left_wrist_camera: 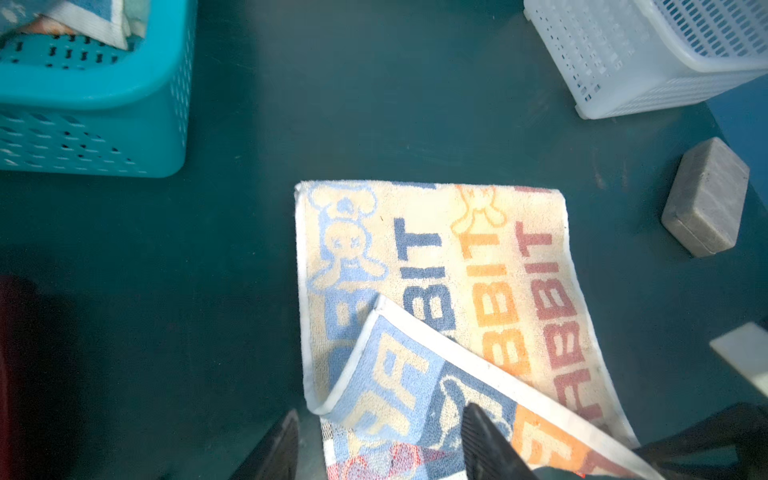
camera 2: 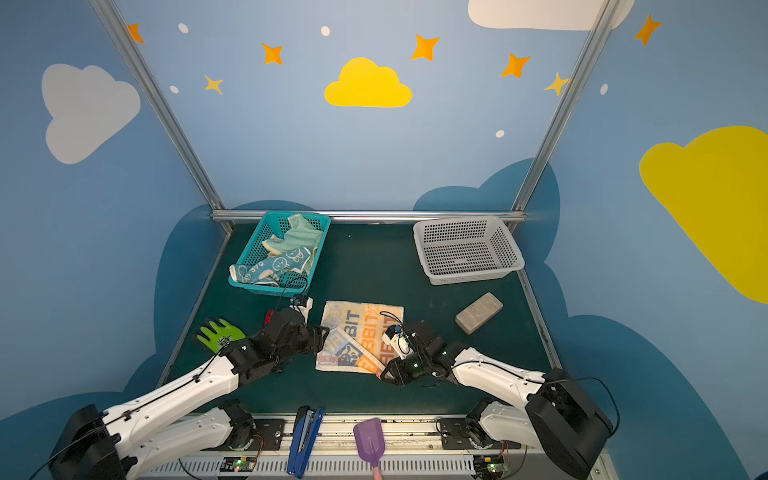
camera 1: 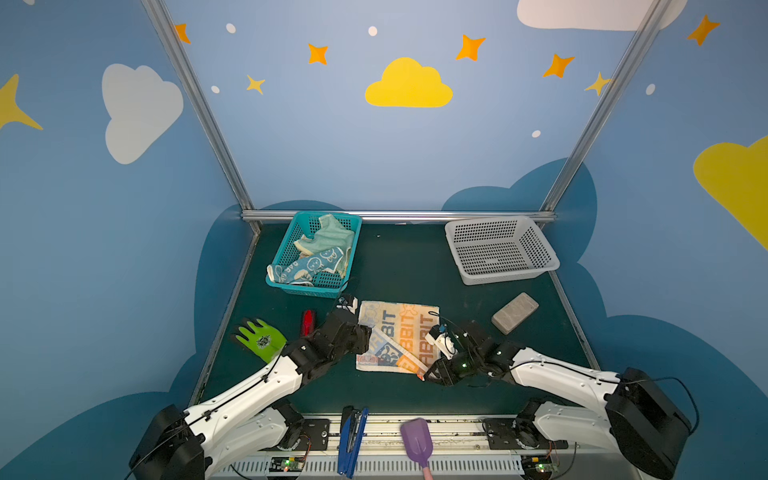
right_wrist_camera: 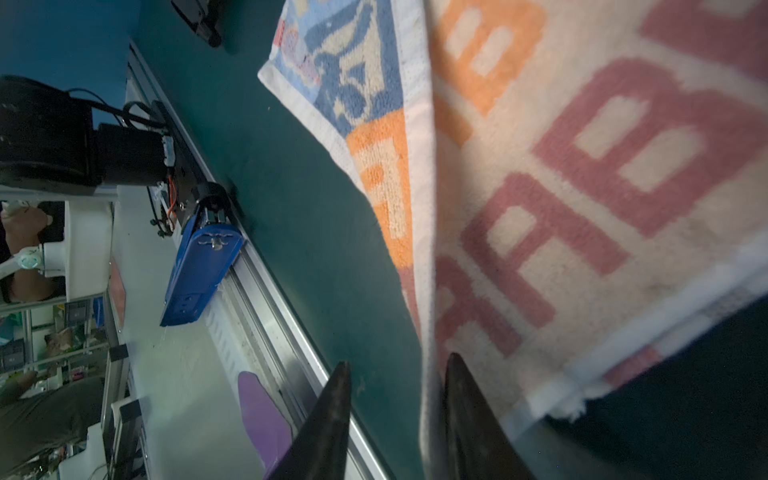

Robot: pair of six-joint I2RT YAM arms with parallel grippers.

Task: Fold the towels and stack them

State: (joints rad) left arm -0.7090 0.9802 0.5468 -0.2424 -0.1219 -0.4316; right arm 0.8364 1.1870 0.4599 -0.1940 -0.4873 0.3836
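The lettered towel (camera 1: 399, 332) (camera 2: 361, 328) lies on the green table's middle, its near edge turned over in a slanted flap. My left gripper (camera 1: 365, 340) (left_wrist_camera: 380, 415) is at the towel's near left edge, open, with the flap (left_wrist_camera: 395, 374) lying below the empty fingers. My right gripper (camera 1: 430, 374) (right_wrist_camera: 399, 361) hangs at the near right corner, open, and the towel's white hem (right_wrist_camera: 424, 249) runs beside one finger. A blue rabbit towel (camera 1: 316, 264) and a mint-green towel (camera 1: 332, 237) lie crumpled in the teal basket (camera 1: 291, 286).
A white basket (camera 1: 500, 249) stands at the back right, with a grey block (camera 1: 514, 312) in front of it. A green glove (camera 1: 262, 338) and a red object (camera 1: 307, 322) lie left of the left arm. A blue stapler (camera 1: 352, 440) and a purple scoop (camera 1: 417, 440) rest on the front rail.
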